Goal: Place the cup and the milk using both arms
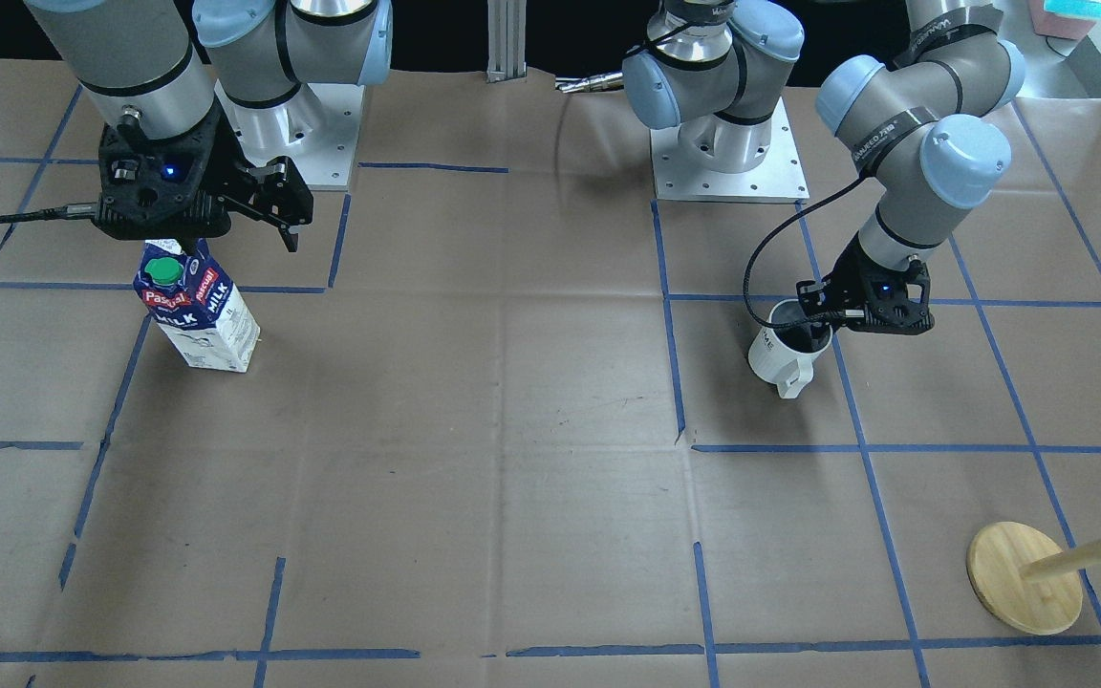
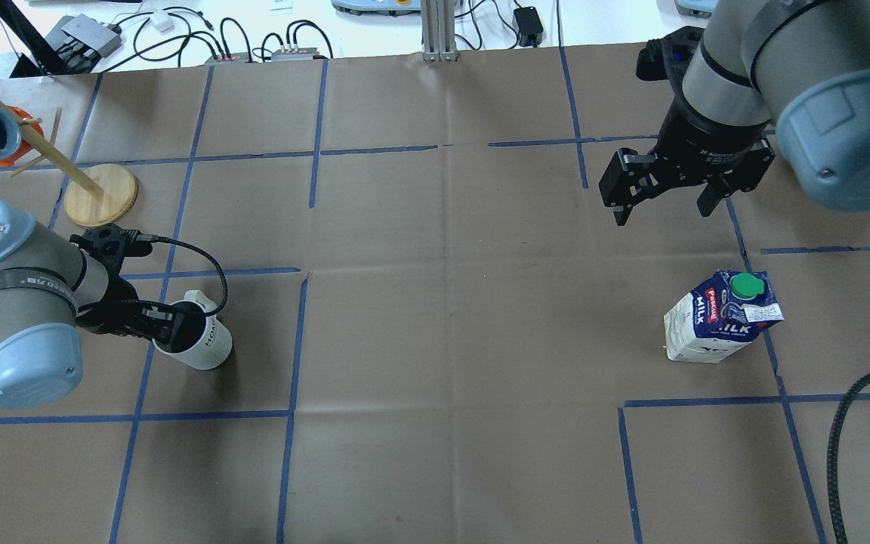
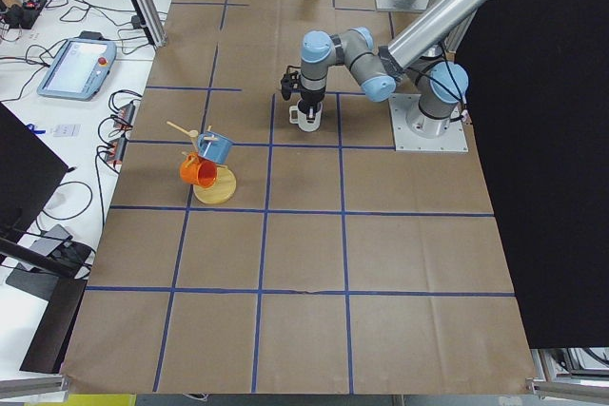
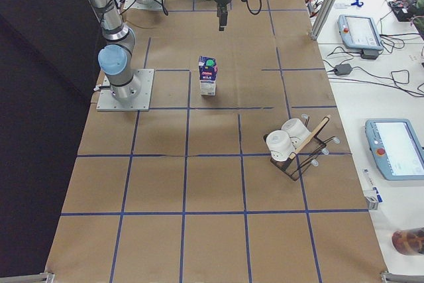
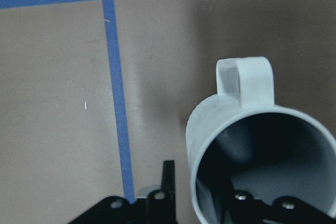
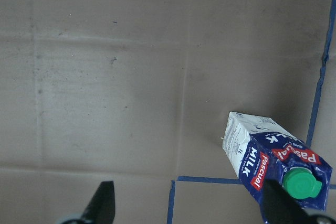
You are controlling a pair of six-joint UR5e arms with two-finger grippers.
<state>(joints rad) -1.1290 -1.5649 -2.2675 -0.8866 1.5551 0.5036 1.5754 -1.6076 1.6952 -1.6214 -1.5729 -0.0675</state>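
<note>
Milk carton (image 2: 714, 321) stands upright on the paper-covered table (image 2: 442, 340), on the robot's right. It is apart from the right gripper (image 2: 663, 214), whose jaws gape wide and hold nothing. The white cup (image 2: 205, 340) stands on the robot's left. The left gripper (image 2: 167, 326) straddles its rim, one finger inside, with a slight gap at the outer finger.

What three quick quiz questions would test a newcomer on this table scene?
1. True or false: the right gripper holds the milk.
2. The milk's cap is: A red, B green, C white.
3. Fill in: one finger of the left gripper reaches inside the ____.
Key: 1 false, it is open and apart from the milk; 2 B; 3 cup.
</note>
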